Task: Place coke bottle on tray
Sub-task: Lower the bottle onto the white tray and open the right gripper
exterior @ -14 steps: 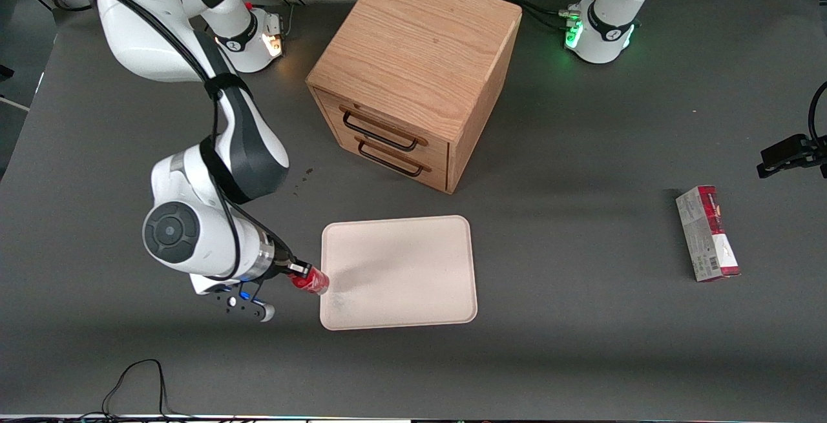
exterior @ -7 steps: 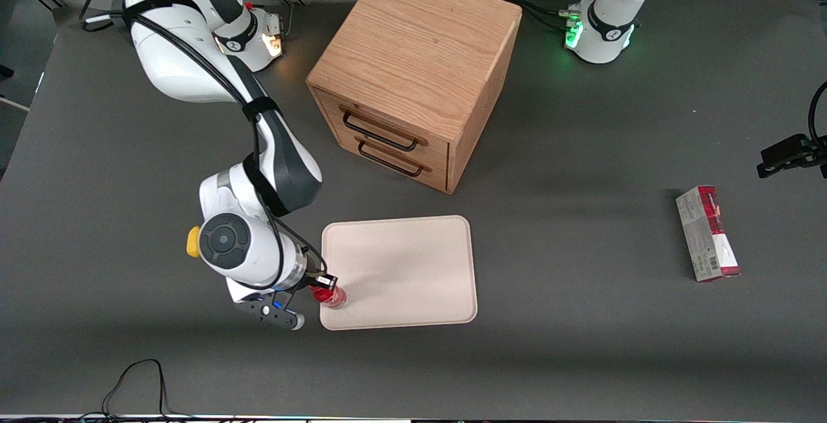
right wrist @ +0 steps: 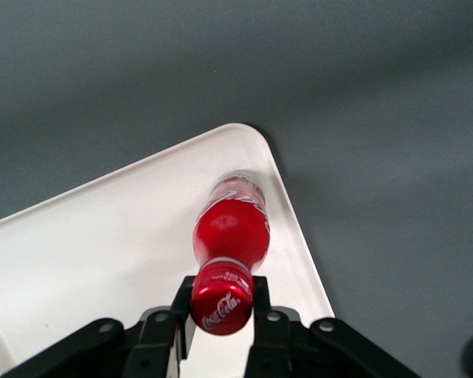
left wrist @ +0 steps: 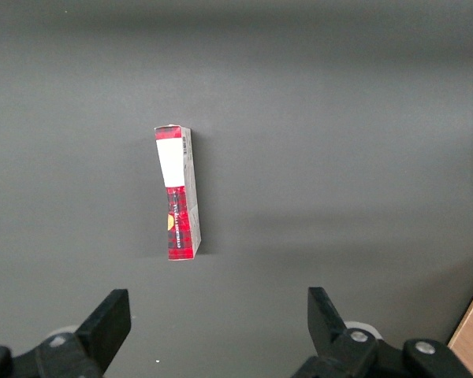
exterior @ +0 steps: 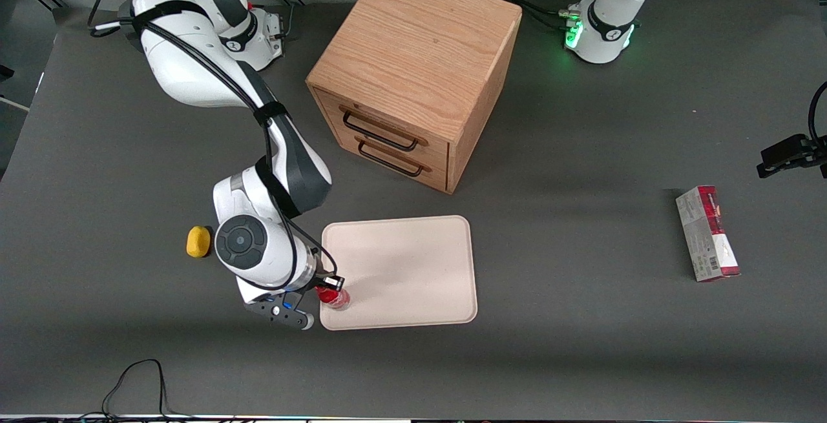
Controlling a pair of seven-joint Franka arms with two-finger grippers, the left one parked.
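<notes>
The small red coke bottle (exterior: 333, 296) (right wrist: 230, 228) stands upright over the tray's corner nearest the front camera at the working arm's end. My right gripper (exterior: 328, 284) (right wrist: 221, 303) is shut on the bottle, its black fingers (right wrist: 180, 311) pressed to either side of the red cap with the white script. The cream-white tray (exterior: 413, 261) (right wrist: 87, 260) lies flat on the dark table in front of the drawer cabinet. The bottle's silvery base is close above or on the tray; I cannot tell if it touches.
A wooden drawer cabinet (exterior: 413, 74) stands farther from the front camera than the tray. A yellow object (exterior: 198, 241) lies on the table beside my arm. A red-and-grey carton (exterior: 707, 233) (left wrist: 178, 193) lies toward the parked arm's end.
My arm has carried the bottle from beside the tray's edge to over its near corner. The bottle stayed upright as it was lowered. The yellow object came into view.
</notes>
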